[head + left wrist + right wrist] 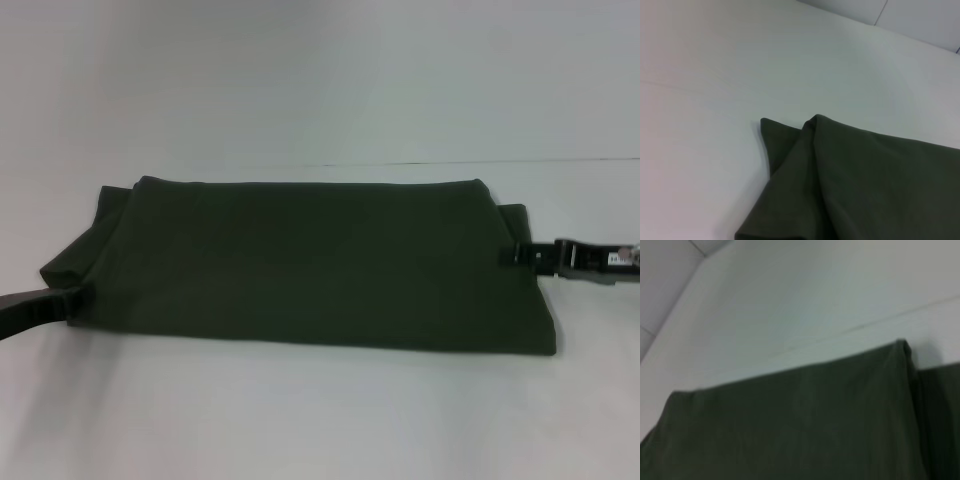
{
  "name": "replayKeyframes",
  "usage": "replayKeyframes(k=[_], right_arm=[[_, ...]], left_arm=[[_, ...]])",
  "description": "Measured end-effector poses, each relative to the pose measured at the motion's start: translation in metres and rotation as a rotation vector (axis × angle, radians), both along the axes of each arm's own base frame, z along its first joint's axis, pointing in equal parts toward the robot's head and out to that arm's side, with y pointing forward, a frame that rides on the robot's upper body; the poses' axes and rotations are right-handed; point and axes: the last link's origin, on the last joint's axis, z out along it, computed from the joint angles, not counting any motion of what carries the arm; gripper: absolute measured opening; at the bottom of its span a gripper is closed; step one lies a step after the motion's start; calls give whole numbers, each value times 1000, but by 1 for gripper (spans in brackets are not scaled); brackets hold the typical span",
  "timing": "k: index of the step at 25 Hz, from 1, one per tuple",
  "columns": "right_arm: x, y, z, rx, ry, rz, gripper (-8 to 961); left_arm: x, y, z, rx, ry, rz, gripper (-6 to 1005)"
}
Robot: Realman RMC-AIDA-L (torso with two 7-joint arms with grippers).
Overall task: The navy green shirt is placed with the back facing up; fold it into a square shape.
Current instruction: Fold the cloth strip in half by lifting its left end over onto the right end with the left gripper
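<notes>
The navy green shirt (310, 265) lies on the white table as a wide dark olive rectangle, plain side up, with no lettering in view. A sleeve or folded layer sticks out at each end. My left gripper (78, 296) is at the shirt's left edge, low on the table, touching the cloth. My right gripper (512, 255) is at the shirt's right edge, its tip over the cloth. The left wrist view shows a folded corner of the shirt (840, 185) close up. The right wrist view shows its far folded edge (790, 425).
The white table (300, 420) runs all around the shirt, with a wide strip in front. A thin seam line (560, 160) crosses the table behind the shirt on the right.
</notes>
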Motion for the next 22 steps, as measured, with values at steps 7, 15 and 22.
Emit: replayKeyframes(k=[7,15,22], right_arm=[[6,-5,1,-7,-6,-15,806],[6,3,-6,47,-42,-27,806],[2,6,-15,51,-46,-25,807]], left_arm=[[2,2,-1,0,-3,-5,47],[3,4,-1,3,1,-4,9],[3,4,0,4,6,-6,-1]])
